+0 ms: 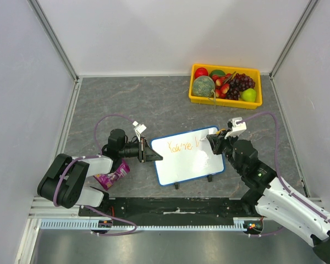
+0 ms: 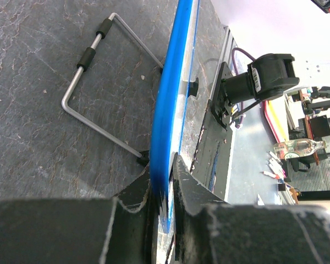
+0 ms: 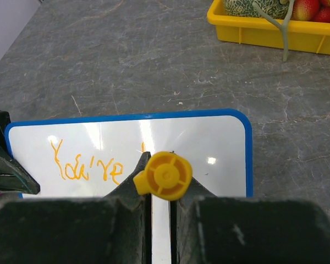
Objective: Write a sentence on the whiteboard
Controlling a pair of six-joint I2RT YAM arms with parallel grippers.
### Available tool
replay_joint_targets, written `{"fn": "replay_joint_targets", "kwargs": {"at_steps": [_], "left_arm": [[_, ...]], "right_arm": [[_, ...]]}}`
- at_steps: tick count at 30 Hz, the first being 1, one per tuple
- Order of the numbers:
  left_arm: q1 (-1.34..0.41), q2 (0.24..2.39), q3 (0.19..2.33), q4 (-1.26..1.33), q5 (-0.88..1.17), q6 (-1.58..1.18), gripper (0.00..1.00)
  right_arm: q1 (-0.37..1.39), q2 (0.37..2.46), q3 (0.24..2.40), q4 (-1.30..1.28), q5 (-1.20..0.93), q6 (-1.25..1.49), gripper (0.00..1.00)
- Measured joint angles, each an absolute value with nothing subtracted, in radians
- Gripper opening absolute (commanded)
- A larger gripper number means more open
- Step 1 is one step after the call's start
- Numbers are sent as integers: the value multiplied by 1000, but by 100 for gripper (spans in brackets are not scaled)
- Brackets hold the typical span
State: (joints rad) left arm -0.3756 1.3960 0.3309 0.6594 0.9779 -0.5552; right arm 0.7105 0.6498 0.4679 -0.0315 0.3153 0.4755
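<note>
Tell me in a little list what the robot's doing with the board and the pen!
left end effector: shut on the whiteboard, clamping its left blue edge
right end effector: shut on an orange marker, tip toward the board
sentence: reads "You're" plus one more stroke
tray: yellow, full of fruit, far right of the table

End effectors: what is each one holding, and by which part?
Left end effector clamps the whiteboard by its blue frame edge. Right end effector grips a yellow-orange marker by its barrel, near the rear end.
</note>
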Motion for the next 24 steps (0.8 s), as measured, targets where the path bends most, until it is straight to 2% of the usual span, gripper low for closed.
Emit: {"fn": "replay_joint_targets", "kwargs": {"at_steps": [24], "left_arm": [[-376, 1396, 331, 659, 978, -555, 2]], "right_arm": [[710, 575, 426, -101, 273, 482, 0]]}}
